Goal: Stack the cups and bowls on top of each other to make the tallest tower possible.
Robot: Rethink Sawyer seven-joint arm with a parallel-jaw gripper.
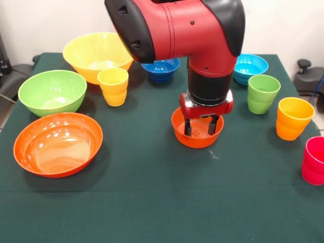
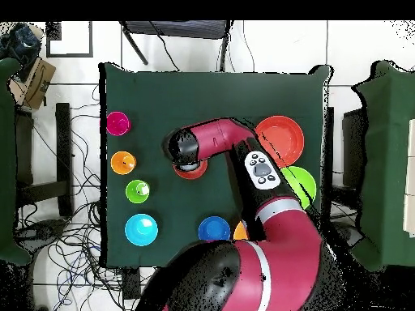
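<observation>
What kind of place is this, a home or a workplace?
Probably a robot lab or test room, not a home. A red arm works at a table covered in dark green cloth, loose cables lie over the tiled floor, and plastic bowls and cups are spread out singly, like test objects.

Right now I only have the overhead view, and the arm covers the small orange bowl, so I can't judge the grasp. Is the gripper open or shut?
Observer: Open. The front view shows the gripper with both fingers apart, down inside the small orange bowl.
Operator: Anything else in that bowl?
Observer: Nothing that I can see besides the fingers.
Operator: What does the arm hide near the robot's base?
Observer: A large yellow bowl, with a yellow cup standing upright in front of it.
</observation>
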